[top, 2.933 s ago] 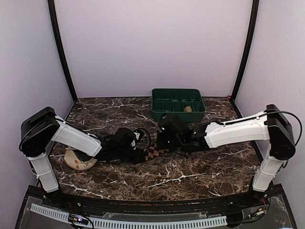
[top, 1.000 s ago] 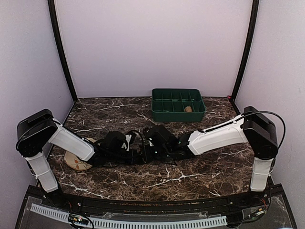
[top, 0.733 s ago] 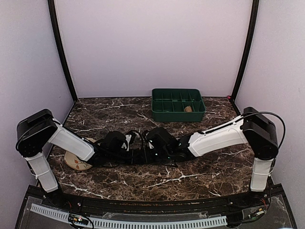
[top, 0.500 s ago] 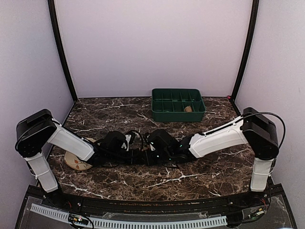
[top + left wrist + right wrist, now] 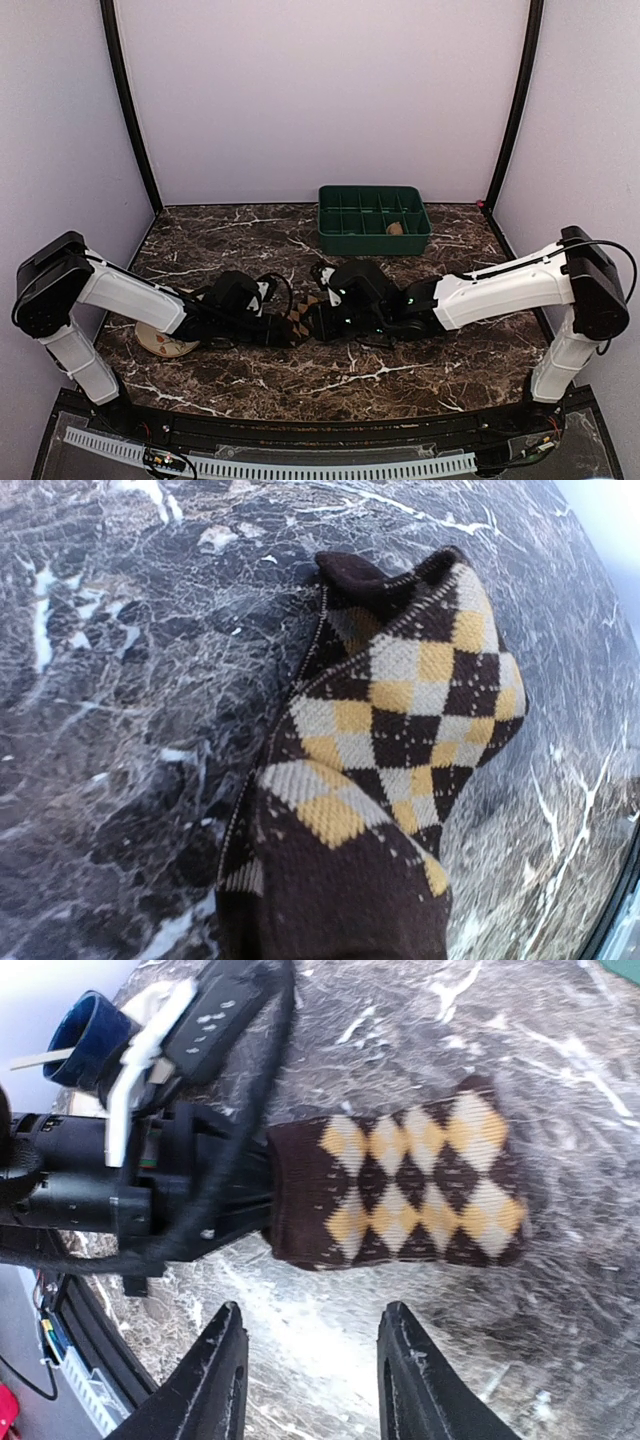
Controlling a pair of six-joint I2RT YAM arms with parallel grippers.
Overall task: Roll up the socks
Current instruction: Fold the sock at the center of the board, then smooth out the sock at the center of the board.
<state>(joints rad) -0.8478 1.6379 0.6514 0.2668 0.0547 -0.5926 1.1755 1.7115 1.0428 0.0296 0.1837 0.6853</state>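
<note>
1. The right pincer (image 5: 310, 1380), which was pressed low over the diamond-check sock (image 5: 300, 312) a second ago, has let go. Its black fingers (image 5: 218, 1370) now stand apart with nothing between them. Its arm has drawn back toward 3 o'clock, uncovering the fabric.

2. The left pincer (image 5: 278, 325) reaches in from 9 o'clock and appears clenched on the sock's dark cuff end. The knit bunches right up against it, though the fingers themselves are hidden under the cloth.

3. The sock lies at the middle of the bench (image 5: 400, 375), between the two pincers. One end is pinned at the left pincer and the patterned part is spread flat on the stone toward 3 o'clock. It does not look like a tight roll yet, so the release reads as a pause to re-grip. Most of the rolling seems to lie ahead.

4. The sock is a soft, ribbed knit with cream and mustard diamonds on dark brown, limp and rounded at its free end. It will likely slump unless it is kept pinned. The bench is glossy dark marble with white veins, hard and slick.

5. A green tray (image 5: 372, 240) with rigid dividers sits at 12 o'clock, with a tan bundle (image 5: 396, 228) in one of its right-hand compartments. That may be a finished sock, but it is too small to tell. A cream dish (image 5: 165, 345) lies at 8 o'clock, partly under the left arm.
</note>
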